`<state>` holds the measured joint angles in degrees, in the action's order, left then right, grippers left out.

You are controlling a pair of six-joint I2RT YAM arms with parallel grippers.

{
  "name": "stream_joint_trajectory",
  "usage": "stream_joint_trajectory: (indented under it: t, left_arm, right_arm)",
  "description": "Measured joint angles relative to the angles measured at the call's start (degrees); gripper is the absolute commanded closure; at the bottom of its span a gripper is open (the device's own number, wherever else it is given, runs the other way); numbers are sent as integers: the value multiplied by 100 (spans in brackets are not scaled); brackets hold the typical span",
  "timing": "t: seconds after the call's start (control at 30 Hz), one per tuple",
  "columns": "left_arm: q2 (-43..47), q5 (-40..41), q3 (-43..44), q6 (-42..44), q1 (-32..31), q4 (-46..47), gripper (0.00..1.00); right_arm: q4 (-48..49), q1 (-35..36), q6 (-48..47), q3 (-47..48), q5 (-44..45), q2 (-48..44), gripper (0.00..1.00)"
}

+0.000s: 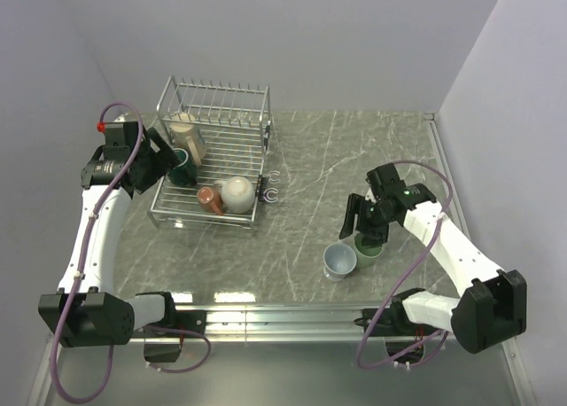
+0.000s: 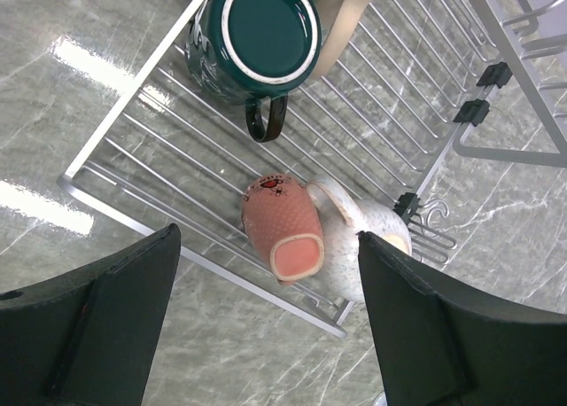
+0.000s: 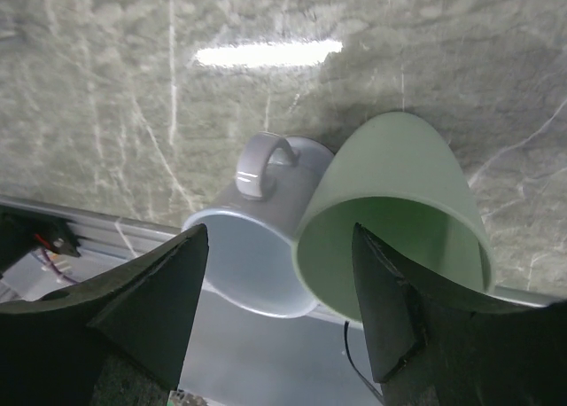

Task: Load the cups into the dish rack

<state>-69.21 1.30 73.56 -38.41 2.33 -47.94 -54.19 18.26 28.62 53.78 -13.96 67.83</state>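
4 cups (image 2: 283, 229) lie in the dish rack (image 1: 221, 96). The pale green cup (image 1: 369, 246) and blue-grey cup (image 1: 339, 261) stand on the desk (image 1: 310, 158), well right of the rack. The right gripper (image 3: 279, 238) hovers at the pale green cup, jaws wide; gripping its rim looks next. The left gripper (image 2: 267, 238), jaws wide and empty, hangs over the rack. The pale green cup's handle is hidden.

Tall tan mug (image 2: 353, 5): cut off by the left wrist view's top edge, part of wall and handle only
Wide cream mug (image 2: 350, 245): one side behind a finger (image 2: 443, 335) of the left gripper (image 2: 267, 238)
Pale green mug (image 1: 371, 249): mostly under the right gripper (image 1: 363, 233) from above (near rim shows)
Print on red-brown mug (image 2: 282, 224): too small to read
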Motion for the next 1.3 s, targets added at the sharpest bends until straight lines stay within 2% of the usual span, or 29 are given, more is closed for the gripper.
stream_joint_trajectory:
  t: [0.03,0.07,0.13,0.17,0.23,0.27,0.33,0.37,0.97,1.1,1.27,1.3]
  left_arm:
    - [2,0,0,2,0,0,13]
    - [2,0,0,2,0,-2,13]
    - [7,-2,0,2,0,-7,14]
    - [9,0,0,0,0,-11,14]
    - [28,0,-7,-2,0,-13,14]
    - [42,-4,-17,-7,0,-15,14]
    - [85,-33,-39,-20,0,-24,15]
    - [103,-48,-42,-20,0,-37,15]
    - [127,-146,-48,-22,0,-114,16]
    - [149,-164,-48,-22,0,-116,13]
    - [280,-560,-57,-31,0,-37,9]
    - [321,-765,-83,-35,-2,57,1]
  right_arm:
    - [28,22,7,-72,0,0,28]
    - [55,37,13,-136,2,7,35]
    - [133,68,17,-249,0,33,42]
    - [175,79,26,-291,2,66,53]
    - [282,90,57,-358,-83,149,62]
    - [369,96,81,-354,-114,166,71]
    - [514,111,66,-348,-114,173,84]
    - [590,114,48,-341,-68,186,100]
    - [127,111,-105,79,236,280,100]
    - [-55,114,-129,293,345,258,100]
    - [-553,122,-197,1390,560,341,100]
    - [-610,122,-223,1777,538,404,100]
